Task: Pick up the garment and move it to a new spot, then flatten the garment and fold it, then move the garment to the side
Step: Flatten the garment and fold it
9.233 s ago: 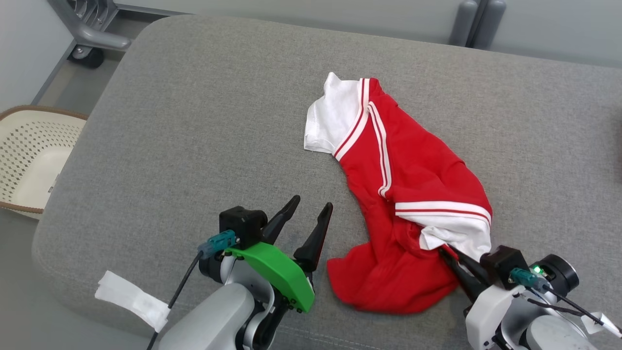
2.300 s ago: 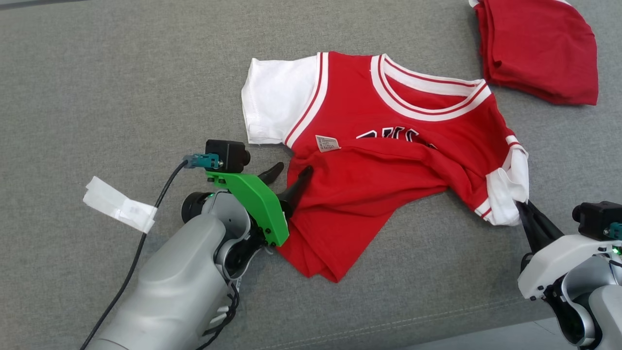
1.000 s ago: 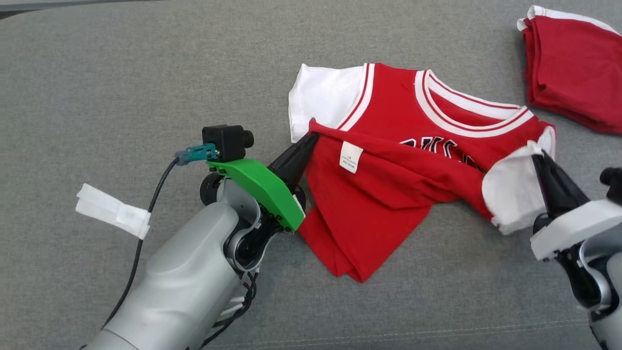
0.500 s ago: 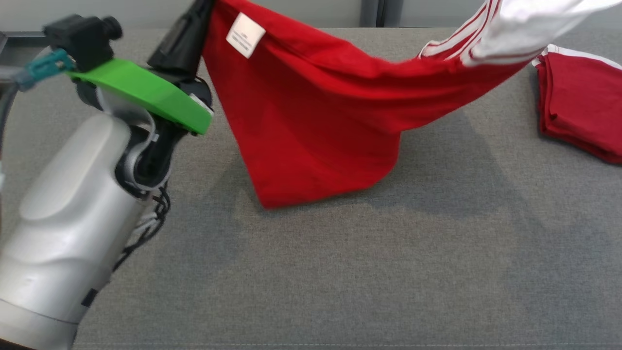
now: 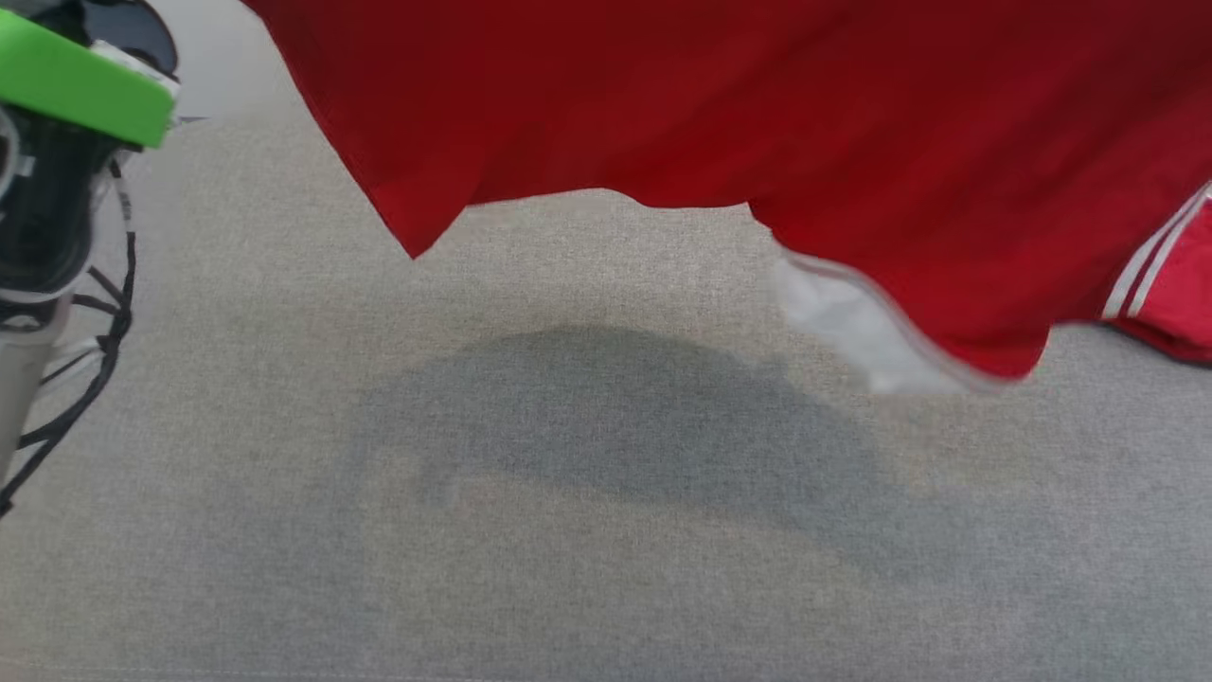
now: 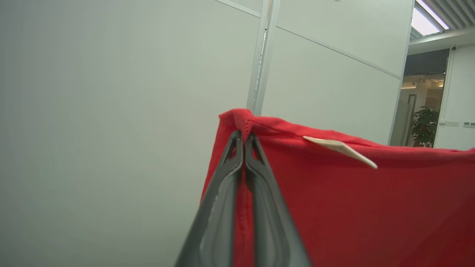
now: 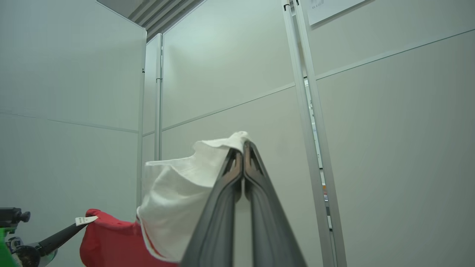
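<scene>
Surface: I see a grey woven cushion (image 5: 568, 568) lying flat below the garment (image 5: 757, 114).
Shadow: a broad dark patch (image 5: 615, 426) sits on the cushion straight under the garment.
Garment: it is a red shirt, stretched out in the air between my two grippers. Its lower edge hangs clear of the cushion.
Sleeve: a white sleeve (image 5: 852, 322) dangles from the garment's lower right part, blurred in the head view.
Tag: a small pale label (image 6: 339, 150) sticks out of the garment's top hem, just beside the left pinch point.
Second cloth: a red piece with white stripes (image 5: 1184, 303) rests on the cushion at the garment's lower right, partly covered by it.
Left gripper (image 6: 243, 135): the fingers are pressed together on a corner of the garment's red hem, which bunches over the tips.
Right gripper (image 7: 243, 146): the fingers are pressed together on the garment's white sleeve cloth, which drapes off to their left in the right wrist view.
Left arm: I see its green bracket (image 5: 76, 76) and dark cables (image 5: 95, 379) at the garment's left side.
Room: pale partition panels (image 6: 111, 111) stand behind the garment, joined by a metal post (image 6: 261, 55).
Beyond: past the garment's far end there is an opening with a potted plant (image 6: 423, 126), and a ceiling light (image 6: 426, 18) above it.
Wall sheet: a white paper (image 7: 330, 7) hangs high on the panel behind the garment.
</scene>
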You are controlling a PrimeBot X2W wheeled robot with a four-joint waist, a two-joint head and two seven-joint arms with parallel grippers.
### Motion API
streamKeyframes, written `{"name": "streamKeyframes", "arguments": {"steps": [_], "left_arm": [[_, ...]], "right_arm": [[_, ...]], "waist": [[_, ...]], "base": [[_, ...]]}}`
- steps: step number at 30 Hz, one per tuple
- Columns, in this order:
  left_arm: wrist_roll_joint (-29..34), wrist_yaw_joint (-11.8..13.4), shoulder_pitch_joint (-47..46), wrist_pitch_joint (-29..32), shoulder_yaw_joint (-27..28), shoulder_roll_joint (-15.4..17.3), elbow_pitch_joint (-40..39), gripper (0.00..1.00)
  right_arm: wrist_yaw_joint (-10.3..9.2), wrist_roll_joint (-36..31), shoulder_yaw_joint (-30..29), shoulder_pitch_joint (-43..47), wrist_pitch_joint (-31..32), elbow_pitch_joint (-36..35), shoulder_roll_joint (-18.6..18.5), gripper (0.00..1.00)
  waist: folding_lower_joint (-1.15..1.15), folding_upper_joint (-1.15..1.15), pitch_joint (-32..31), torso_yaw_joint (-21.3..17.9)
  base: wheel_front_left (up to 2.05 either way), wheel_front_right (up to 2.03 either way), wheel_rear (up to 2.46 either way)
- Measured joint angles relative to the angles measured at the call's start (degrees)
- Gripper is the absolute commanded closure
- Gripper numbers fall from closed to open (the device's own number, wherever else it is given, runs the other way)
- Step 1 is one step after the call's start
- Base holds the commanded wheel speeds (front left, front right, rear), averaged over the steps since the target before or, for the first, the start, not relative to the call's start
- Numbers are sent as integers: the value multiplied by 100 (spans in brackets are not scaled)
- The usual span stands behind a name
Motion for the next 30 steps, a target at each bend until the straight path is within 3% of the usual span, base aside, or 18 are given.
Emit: {"name": "streamKeyframes", "arguments": {"steps": [10, 14, 18, 21, 24, 30], "left_arm": [[-630, 424, 157, 980, 156, 594, -1147, 100], [-539, 494, 141, 1185, 89, 689, -895, 100], [-549, 497, 37, 1376, -135, 421, -425, 100], [-388, 498, -162, 1499, -414, 226, -92, 100], [159, 499, -591, 1371, -487, 185, 269, 100], [641, 506, -1978, 536, 134, -210, 353, 100]], "right_arm": [[-545, 789, 69, 372, 888, -695, 112, 100], [-600, 972, 401, 371, 1113, -354, 357, 100], [-695, 987, 820, 257, 1216, 482, 728, 100], [-745, 805, 1141, -281, 1233, 1159, 1025, 100], [-756, 366, 1203, -1273, 1131, 1739, 1293, 100], [-789, -388, 1072, -3340, 662, 1989, 1522, 100]], "waist": [[0, 0, 207, -118], [0, 0, 461, -149], [0, 0, 747, -165], [0, 0, 976, -174], [0, 0, 1209, -186], [0, 0, 1683, -224]], "base": [[0, 0, 0], [0, 0, 0], [0, 0, 0], [0, 0, 0], [0, 0, 0], [0, 0, 0]]}}
